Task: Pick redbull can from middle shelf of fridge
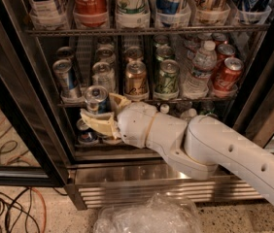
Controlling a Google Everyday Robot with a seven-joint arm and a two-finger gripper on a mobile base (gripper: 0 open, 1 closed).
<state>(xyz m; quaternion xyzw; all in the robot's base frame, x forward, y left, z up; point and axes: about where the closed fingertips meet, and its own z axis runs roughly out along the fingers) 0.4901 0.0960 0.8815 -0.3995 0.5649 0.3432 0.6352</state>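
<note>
My gripper (101, 111) is low at the left of the fridge (11, 106), in front of the middle shelf's front rail (176, 100). Its tan fingers (97, 124) are shut on the redbull can (96, 97), a slim blue-and-silver can with a silver top. I hold the can upright, just out in front of the shelf edge. A second slim blue-and-silver can (65, 77) stands on the shelf at the far left. My white arm (210, 147) comes in from the lower right and hides part of the bottom shelf.
On the middle shelf stand a silver can (103, 74), a gold can (136, 79), a green can (167, 76), a water bottle (200, 72) and red cans (227, 74). Cans fill the rack above. A crumpled plastic bag (146, 220) and cables (6, 203) lie on the floor.
</note>
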